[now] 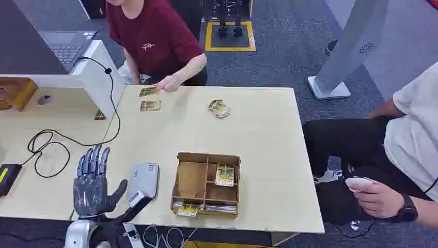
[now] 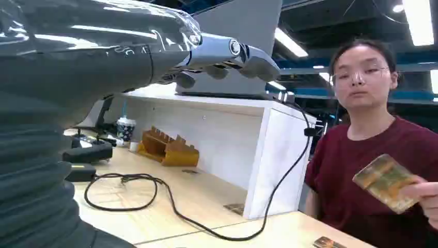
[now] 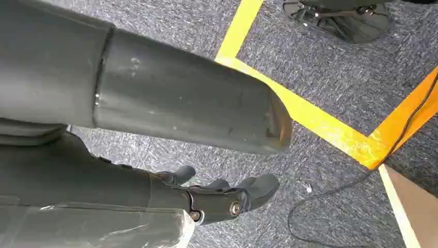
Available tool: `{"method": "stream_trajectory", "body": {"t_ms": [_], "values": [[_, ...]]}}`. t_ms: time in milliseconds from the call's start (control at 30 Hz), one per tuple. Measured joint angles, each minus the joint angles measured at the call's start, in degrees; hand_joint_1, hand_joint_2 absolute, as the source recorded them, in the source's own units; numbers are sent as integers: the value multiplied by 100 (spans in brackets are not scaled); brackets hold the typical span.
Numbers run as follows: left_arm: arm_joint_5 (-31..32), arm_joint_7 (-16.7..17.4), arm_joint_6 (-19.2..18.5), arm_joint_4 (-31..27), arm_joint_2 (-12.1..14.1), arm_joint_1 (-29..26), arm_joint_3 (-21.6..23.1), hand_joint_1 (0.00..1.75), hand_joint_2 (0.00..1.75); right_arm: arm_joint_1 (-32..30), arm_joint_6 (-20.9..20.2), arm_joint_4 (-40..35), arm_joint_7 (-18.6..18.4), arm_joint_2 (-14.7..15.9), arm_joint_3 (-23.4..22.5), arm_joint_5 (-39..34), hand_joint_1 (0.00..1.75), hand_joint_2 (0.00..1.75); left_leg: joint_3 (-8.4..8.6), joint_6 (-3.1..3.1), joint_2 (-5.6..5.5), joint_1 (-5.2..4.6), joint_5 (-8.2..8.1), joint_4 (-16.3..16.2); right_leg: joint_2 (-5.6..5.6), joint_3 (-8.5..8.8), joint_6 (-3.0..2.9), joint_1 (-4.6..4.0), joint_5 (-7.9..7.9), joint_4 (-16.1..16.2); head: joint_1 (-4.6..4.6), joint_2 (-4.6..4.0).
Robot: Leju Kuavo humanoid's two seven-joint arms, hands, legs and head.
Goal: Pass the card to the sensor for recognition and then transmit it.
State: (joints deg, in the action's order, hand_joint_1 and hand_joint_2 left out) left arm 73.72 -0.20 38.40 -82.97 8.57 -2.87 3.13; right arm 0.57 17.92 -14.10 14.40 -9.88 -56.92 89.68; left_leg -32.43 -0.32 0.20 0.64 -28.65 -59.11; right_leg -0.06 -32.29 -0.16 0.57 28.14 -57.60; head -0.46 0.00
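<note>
Presently, your card (image 1: 147,91) is in the fingers of the person in the dark red shirt (image 1: 155,36) at the far edge of the light wooden table (image 1: 258,155); the left wrist view shows that same card (image 2: 385,182) lifted off the tabletop in that person's hand. A second card (image 1: 150,105) lies flat just beside it on the table, and a small loose heap of cards (image 1: 219,108) sits further toward the far right. Nearer you, the grey sensor (image 1: 143,180) lies flat at the table's near edge, beside a wooden compartment tray (image 1: 192,181) that holds one card (image 1: 224,174) in a right-hand compartment and another card (image 1: 188,210) in the front strip. Your left hand (image 1: 93,183) is raised upright over the near left of the table, its back turned to the camera, fingers together and straight, holding nothing and touching nothing; it stands just left of the sensor. Your right hand (image 3: 222,194) hangs down over grey carpet crossed by yellow floor tape (image 3: 310,116); its fingers appear loosely curled with nothing in them, though the angle is poor and you should treat that as likely rather than certain. A black cable (image 1: 46,142) loops across the left of the table from a white shelf unit (image 1: 88,77) carrying a laptop (image 1: 64,44). A second person in a white shirt (image 1: 413,129) sits at the right, holding a pale device (image 1: 357,183).
</note>
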Motion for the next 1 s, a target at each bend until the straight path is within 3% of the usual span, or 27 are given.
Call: {"method": "stream_trajectory", "body": {"t_ms": [800, 833, 1000], "values": [[-290, -59, 2, -52, -11, 2, 2, 0, 175, -15, -24, 0, -17, 0, 0, 0, 0, 0, 0, 0, 0, 0, 0, 0, 0, 0, 0, 0, 0, 0, 0, 0], [-302, -59, 2, -59, -15, 6, 2, 175, 175, -15, -22, 0, -17, 0, 0, 0, 0, 0, 0, 0, 0, 0, 0, 0, 0, 0, 0, 0, 0, 0, 2, 0], [-415, -142, -7, -61, -20, 5, 2, 175, 175, -16, -15, -2, -17, -2, 0, 0, 0, 0, 0, 2, 0, 0, 1, 0, 0, 0, 0, 0, 0, 0, 0, 0]]}}
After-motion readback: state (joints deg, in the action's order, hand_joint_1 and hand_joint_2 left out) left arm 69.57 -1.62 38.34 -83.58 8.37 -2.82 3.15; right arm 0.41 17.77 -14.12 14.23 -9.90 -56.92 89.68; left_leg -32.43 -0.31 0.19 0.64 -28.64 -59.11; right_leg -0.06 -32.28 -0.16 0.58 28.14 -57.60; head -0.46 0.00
